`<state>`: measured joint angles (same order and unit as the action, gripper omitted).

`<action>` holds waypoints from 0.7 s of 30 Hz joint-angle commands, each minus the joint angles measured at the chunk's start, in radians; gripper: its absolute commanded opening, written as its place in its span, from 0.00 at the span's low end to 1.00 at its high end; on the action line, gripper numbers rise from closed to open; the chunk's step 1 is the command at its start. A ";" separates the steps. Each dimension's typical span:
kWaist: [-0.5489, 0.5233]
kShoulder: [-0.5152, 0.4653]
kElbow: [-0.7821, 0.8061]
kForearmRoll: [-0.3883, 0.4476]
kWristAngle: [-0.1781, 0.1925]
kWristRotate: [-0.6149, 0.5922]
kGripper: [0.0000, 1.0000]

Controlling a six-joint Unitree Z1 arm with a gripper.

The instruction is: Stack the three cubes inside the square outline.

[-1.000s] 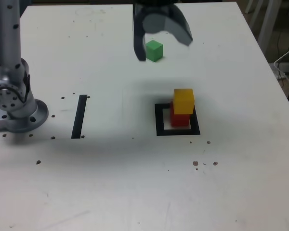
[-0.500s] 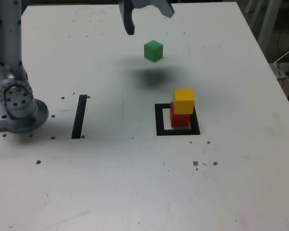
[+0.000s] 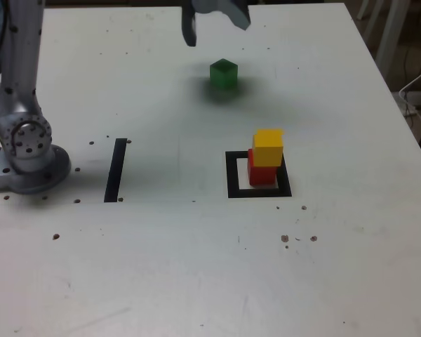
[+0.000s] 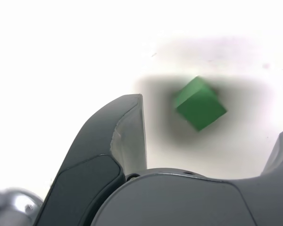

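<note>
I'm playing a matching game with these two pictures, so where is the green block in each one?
Exterior view: the green block is near the top, just right of the middle, below the gripper.
Wrist view: the green block is right of the picture's middle, a little above halfway.
Shared landmark: the open gripper's fingers show in both.

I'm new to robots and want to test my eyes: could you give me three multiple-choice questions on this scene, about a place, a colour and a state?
1. Where is the green cube?
A) Inside the square outline
B) Outside it
C) On the yellow cube

2. What colour is the cube directly under the yellow one?
A) Green
B) Blue
C) Red

3. How is the gripper?
A) Open
B) Shut
C) Holding a cube

1 B: green cube on bare table.
2 C: red cube beneath yellow cube.
3 A: gripper fingers wide apart.
</note>
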<state>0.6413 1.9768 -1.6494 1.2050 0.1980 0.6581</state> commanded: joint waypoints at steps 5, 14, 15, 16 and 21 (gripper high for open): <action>0.003 0.016 0.004 -0.081 0.030 0.240 1.00; 0.005 0.046 0.061 -0.119 0.118 0.426 0.99; 0.003 0.048 0.068 -0.123 0.120 0.432 0.98; 0.001 0.049 0.076 -0.129 0.121 0.437 0.98; -0.019 0.049 0.133 -0.178 0.119 0.446 0.97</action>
<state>0.6318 2.0258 -1.5376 1.0449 0.3183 1.1019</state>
